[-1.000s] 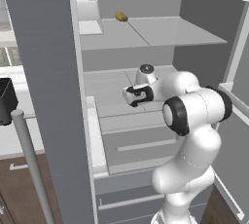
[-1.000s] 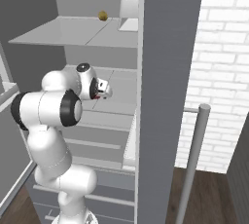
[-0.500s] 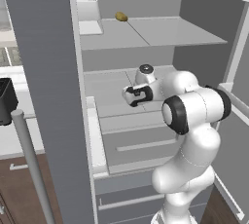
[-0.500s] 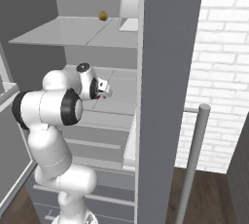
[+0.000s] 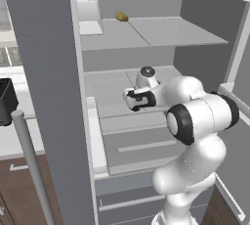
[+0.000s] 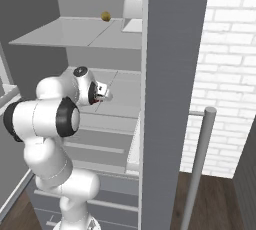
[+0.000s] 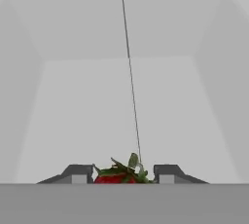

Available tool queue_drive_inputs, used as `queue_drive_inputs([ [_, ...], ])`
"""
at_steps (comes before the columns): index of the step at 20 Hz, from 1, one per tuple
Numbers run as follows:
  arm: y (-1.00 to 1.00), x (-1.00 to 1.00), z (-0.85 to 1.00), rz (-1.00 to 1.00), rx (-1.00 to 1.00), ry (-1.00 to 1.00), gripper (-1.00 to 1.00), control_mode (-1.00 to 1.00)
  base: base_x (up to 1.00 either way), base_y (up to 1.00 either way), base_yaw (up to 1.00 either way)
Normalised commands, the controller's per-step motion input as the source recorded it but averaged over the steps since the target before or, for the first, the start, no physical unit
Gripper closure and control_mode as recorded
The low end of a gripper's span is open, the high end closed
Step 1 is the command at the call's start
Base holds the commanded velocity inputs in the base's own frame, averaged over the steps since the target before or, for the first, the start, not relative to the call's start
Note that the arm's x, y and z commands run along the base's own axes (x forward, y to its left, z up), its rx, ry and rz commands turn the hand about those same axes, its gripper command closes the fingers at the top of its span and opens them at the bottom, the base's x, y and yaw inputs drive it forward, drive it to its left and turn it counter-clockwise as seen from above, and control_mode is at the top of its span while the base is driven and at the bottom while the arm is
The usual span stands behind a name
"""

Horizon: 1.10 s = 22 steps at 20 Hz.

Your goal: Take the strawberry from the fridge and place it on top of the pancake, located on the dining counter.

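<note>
Your fridge (image 5: 44, 72) stands open in front of you, tall and grey, with pale shelves inside. On the top shelf (image 5: 146, 33) sits a small yellow-brown lump (image 5: 122, 17), near the back. A white open box (image 5: 88, 9) stands on that same shelf, off to the side by the fridge's wall. Below are flat drawer fronts (image 5: 141, 146), shut, so you cannot see what is in them.

Your white arm (image 5: 200, 121) reaches into the middle shelf. The gripper (image 7: 124, 173) is low over that shelf's floor.

Look at the hand view: the strawberry (image 7: 119, 175) is right there between the two dark fingertips (image 7: 78, 173), red with green leaves on top. The tips sit close on each side of it, but you cannot tell if they are squeezing it or only next to it. The bottom of the berry is hidden behind the grey gripper body.

From the right base view you see a tiny bit of red at the gripper's tip (image 6: 102, 94). From the left base view the gripper (image 5: 133, 99) faces away, and the berry is too small to make out. A long silver bar handle (image 6: 197, 164) stands up at the side of the right base view.
</note>
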Motion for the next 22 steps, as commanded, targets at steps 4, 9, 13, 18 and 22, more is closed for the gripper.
queue_drive_inputs([
  [4,0.00,-0.98,0.40,-0.02,0.01,-0.10,1.00,-1.00,0.00,0.00,0.00],
  [9,0.00,-0.68,0.86,-0.04,0.10,0.00,1.00,-1.00,0.00,0.00,0.00],
  [13,0.00,-0.74,0.48,-0.06,0.08,0.00,1.00,-1.00,0.00,0.00,0.00],
  [18,0.00,-0.97,0.44,-0.06,0.06,0.04,1.00,-1.00,0.00,0.00,0.00],
  [22,0.00,-0.96,0.53,-0.04,0.05,0.06,1.00,-1.00,0.00,0.00,0.00],
])
